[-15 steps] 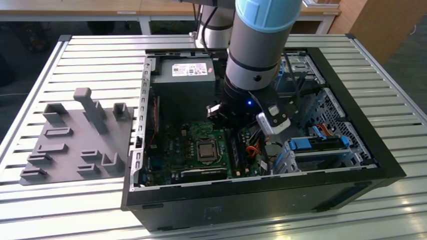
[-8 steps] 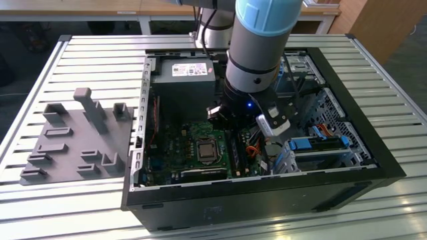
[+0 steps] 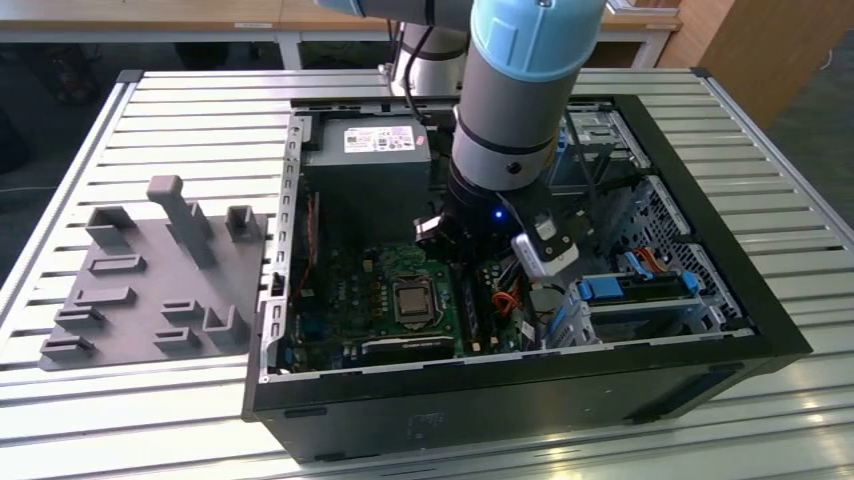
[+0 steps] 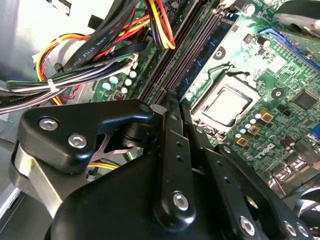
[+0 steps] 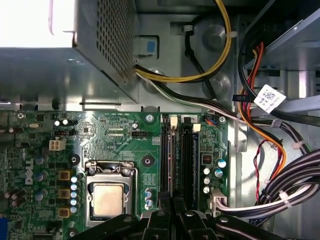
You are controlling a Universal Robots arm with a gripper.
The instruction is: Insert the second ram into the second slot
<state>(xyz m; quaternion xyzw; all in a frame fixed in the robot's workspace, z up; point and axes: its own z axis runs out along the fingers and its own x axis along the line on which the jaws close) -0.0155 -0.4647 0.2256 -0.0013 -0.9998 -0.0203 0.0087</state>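
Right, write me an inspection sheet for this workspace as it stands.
Surface: slatted metal table carrying an open computer case.
Job's things: two memory slots lie side by side on the motherboard; at least one holds a stick.
Clutter: grey fixture tray beside the case, on the exterior view's left.
Grippers: end effector is down inside the case, over the middle of the memory slots.
Cables: bundled cables run from the power supply past the slots.
Surroundings: wooden desks beyond the table.
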